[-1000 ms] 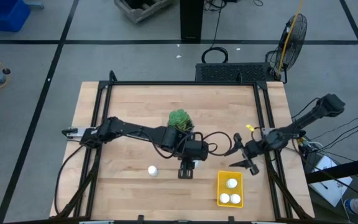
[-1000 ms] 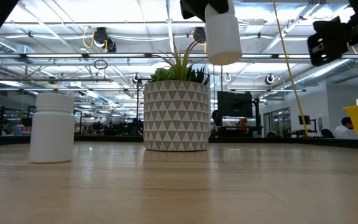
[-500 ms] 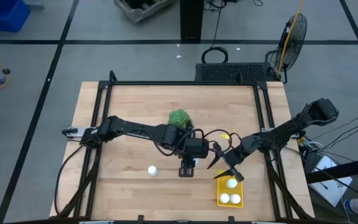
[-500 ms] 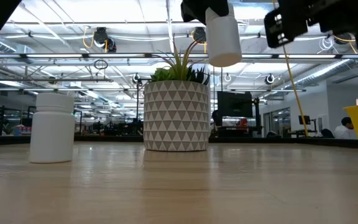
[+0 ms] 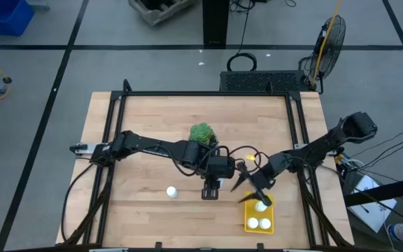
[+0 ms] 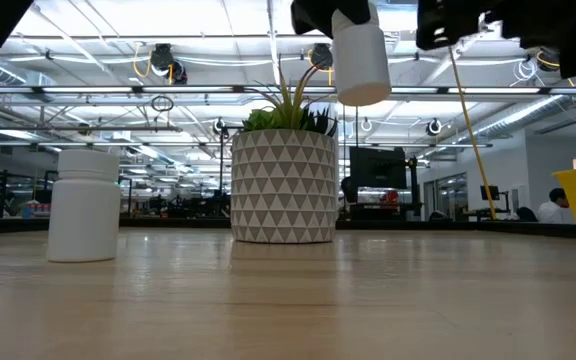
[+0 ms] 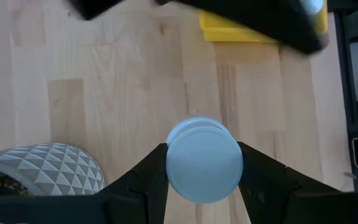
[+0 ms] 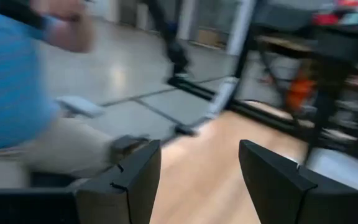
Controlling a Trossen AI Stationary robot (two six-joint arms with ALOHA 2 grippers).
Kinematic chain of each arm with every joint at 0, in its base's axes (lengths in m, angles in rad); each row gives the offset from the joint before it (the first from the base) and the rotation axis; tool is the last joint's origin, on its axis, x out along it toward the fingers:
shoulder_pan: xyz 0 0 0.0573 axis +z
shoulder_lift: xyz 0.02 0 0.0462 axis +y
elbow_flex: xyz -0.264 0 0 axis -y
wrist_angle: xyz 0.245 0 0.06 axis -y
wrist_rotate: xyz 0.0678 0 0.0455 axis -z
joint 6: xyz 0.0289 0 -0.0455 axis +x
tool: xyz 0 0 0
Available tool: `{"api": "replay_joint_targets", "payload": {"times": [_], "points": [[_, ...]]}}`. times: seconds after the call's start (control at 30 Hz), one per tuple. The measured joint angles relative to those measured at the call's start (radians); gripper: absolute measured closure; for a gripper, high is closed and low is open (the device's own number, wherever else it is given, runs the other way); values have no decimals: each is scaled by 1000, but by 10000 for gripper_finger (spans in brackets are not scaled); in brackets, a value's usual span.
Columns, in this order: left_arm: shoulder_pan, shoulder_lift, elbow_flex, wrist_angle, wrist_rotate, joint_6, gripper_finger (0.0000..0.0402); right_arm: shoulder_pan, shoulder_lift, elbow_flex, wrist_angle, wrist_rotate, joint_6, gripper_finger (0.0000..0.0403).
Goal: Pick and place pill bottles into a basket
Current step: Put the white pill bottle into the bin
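My left gripper is shut on a white pill bottle held well above the table's middle, near the front. A second pill bottle stands on its base on the wood at the left. The yellow basket lies at the front right with three bottles in it. My right gripper is open and empty in the air, just right of the held bottle and above the basket's far edge; its fingers stand apart. My left gripper pinches the bottle's round sides between its two fingers, at the bottle's upper part. The fingers come from above, pointing down. The bottle hangs below them, nearly upright and lifted clear of the table.
A white patterned pot with a green plant stands just behind the left gripper. Black frame rails run along the table's left and right sides. A person in a blue shirt shows beyond the table.
My right gripper has moved a short way left and toward the front, to a place beside the held bottle above the basket's far edge, staying open. My left gripper and its bottle have kept still.
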State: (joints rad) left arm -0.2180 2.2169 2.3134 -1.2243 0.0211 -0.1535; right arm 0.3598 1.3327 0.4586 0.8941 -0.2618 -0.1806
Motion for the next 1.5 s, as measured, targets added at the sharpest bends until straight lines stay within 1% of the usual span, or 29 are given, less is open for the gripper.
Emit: {"api": "replay_joint_targets", "payload": {"times": [0.07, 0.2, 0.3, 0.5, 0.57, 0.67, 0.9, 1.23, 1.5], "points": [[0, 0, 0, 0, -3, -11, 237, -7, 13, 0, -4, 90, -21, 193], [0, 0, 0, 0, -4, -13, 237, -22, 25, 0, -39, 236, -43, 193], [0, 0, 0, -3, -4, -13, 237, -31, 24, 0, -71, 311, -19, 193], [0, 0, 0, -5, -4, -8, 237, -33, 24, 0, -75, 323, -19, 193], [0, 0, 0, -5, -5, -7, 237, -33, 24, 0, -62, 367, -11, 193], [2, 0, 0, -4, -21, -7, 237, -33, 23, 0, -50, 391, 1, 193], [3, 0, 0, 0, -27, -7, 237, -33, 31, 0, -41, 396, 12, 193], [3, 0, -1, -7, -33, -8, 237, -46, 148, 62, -16, 392, 24, 193], [3, 0, -1, -3, -58, -8, 237, -46, 153, 63, 20, 393, 34, 193]]}}
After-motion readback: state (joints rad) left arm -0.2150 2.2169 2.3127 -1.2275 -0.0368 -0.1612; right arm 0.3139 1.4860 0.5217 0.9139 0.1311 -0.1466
